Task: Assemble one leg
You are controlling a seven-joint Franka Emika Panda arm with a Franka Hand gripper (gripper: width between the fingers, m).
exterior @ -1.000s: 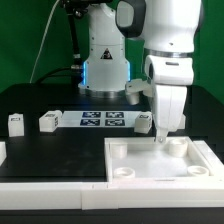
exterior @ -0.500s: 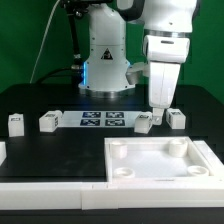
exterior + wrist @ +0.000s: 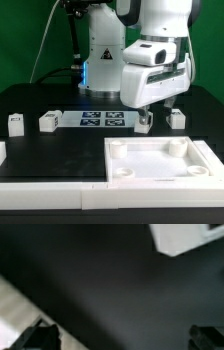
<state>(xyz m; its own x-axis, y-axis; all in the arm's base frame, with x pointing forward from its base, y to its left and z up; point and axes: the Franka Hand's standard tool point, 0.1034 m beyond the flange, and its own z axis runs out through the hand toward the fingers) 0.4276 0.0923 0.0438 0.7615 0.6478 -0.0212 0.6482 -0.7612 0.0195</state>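
Several small white legs stand in a row behind the large white panel (image 3: 160, 160): two at the exterior view's left (image 3: 15, 124) (image 3: 48, 122) and two at its right (image 3: 145, 123) (image 3: 178, 118). My gripper (image 3: 148, 114) hangs just over the leg by the marker board's right end and partly hides it. In the wrist view the gripper (image 3: 125, 339) is open. Its dark fingertips (image 3: 40, 336) stand far apart with only blurred black table between them. A white block (image 3: 190, 238) shows at one corner; I cannot tell what it is.
The marker board (image 3: 103, 121) lies flat between the two pairs of legs. The panel with round corner sockets fills the front right of the black table. The robot base (image 3: 103, 65) stands behind the row. A white strip (image 3: 15, 308) crosses one side of the wrist view.
The gripper has lifted off the panel's far right socket and moved back. It now hangs over the leg by the marker board.
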